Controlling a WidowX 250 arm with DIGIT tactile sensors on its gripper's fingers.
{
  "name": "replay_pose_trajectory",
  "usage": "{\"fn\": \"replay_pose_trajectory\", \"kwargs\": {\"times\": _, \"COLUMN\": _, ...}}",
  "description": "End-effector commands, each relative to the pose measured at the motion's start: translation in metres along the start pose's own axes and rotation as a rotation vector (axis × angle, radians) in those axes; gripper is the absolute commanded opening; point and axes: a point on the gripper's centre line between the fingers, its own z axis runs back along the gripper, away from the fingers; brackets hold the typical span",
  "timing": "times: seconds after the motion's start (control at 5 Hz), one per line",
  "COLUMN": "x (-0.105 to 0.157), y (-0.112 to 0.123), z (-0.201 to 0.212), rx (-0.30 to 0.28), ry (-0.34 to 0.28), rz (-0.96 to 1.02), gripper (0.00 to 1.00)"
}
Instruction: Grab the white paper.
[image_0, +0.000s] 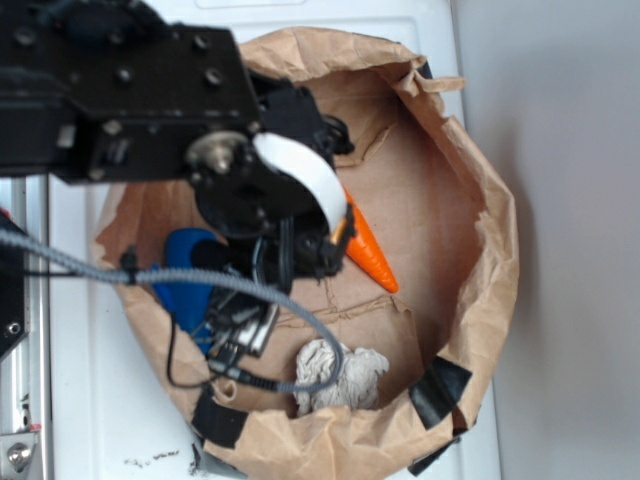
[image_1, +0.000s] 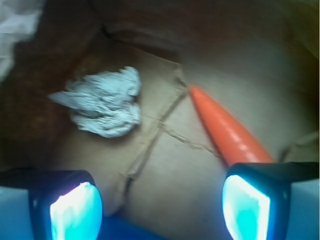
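The white paper is a small crumpled wad lying on the floor of the opened brown bag, near its front rim. In the wrist view the white paper sits ahead and to the left of my gripper, well apart from it. The gripper is open, with bag floor and part of the blue object between its glowing pads. In the exterior view the black arm reaches into the bag from the upper left and hides most of the fingers.
An orange carrot lies in the bag, its thick end by my right finger. A blue object sits under the arm at the bag's left. The brown bag's wall rings everything; black tape marks its rim.
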Motion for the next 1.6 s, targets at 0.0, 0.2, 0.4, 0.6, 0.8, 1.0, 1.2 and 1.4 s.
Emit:
{"fn": "replay_pose_trajectory", "kwargs": {"times": 0.0, "x": 0.022, "y": -0.019, "z": 0.021, "rx": 0.060, "ry": -0.035, "rz": -0.144, "gripper": 1.00}}
{"fn": "replay_pose_trajectory", "kwargs": {"times": 0.2, "x": 0.022, "y": -0.019, "z": 0.021, "rx": 0.060, "ry": -0.035, "rz": -0.144, "gripper": 1.00}}
{"fn": "replay_pose_trajectory", "kwargs": {"times": 0.4, "x": 0.022, "y": -0.019, "z": 0.021, "rx": 0.060, "ry": -0.035, "rz": -0.144, "gripper": 1.00}}
{"fn": "replay_pose_trajectory", "kwargs": {"times": 0.6, "x": 0.028, "y": 0.006, "z": 0.007, "rx": -0.011, "ry": -0.062, "rz": -0.226, "gripper": 1.00}}
{"fn": "replay_pose_trajectory", "kwargs": {"times": 0.8, "x": 0.038, "y": 0.026, "z": 0.000, "rx": -0.040, "ry": -0.061, "rz": -0.246, "gripper": 1.00}}
{"fn": "replay_pose_trajectory", "kwargs": {"times": 1.0, "x": 0.047, "y": 0.038, "z": 0.004, "rx": -0.052, "ry": -0.093, "rz": -0.260, "gripper": 1.00}}
{"fn": "replay_pose_trajectory", "kwargs": {"times": 1.2, "x": 0.048, "y": 0.042, "z": 0.006, "rx": -0.060, "ry": -0.145, "rz": -0.323, "gripper": 1.00}}
{"fn": "replay_pose_trajectory", "kwargs": {"times": 1.4, "x": 0.037, "y": 0.039, "z": -0.018, "rx": -0.025, "ry": -0.150, "rz": -0.405, "gripper": 1.00}}
